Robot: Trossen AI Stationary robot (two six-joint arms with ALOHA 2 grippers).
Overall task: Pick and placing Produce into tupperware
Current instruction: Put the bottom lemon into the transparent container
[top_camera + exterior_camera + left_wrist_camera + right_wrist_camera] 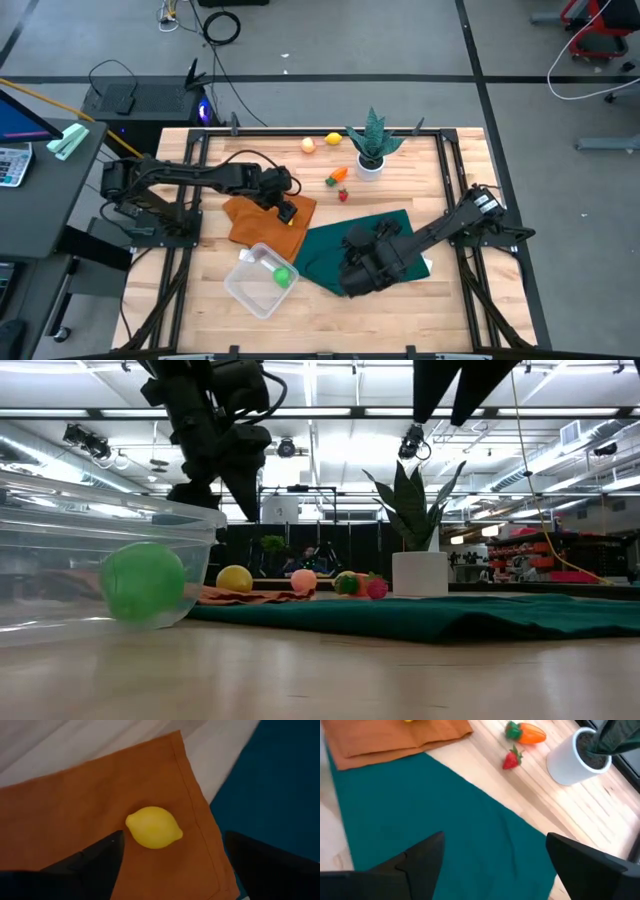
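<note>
We see the left gripper (288, 212) spread over a lemon (153, 827) on the orange cloth (255, 222), grasping nothing, placed, we judge, for a pick. The right gripper (352, 282) hangs unclenched and empty above the green cloth (330, 250). The clear tub (252, 287) nearby holds a green ball (282, 277). Carrot (526, 733), strawberry (510, 760) and potted plant (371, 145) share the wooden table (400, 315); behind, a lit workshop
</note>
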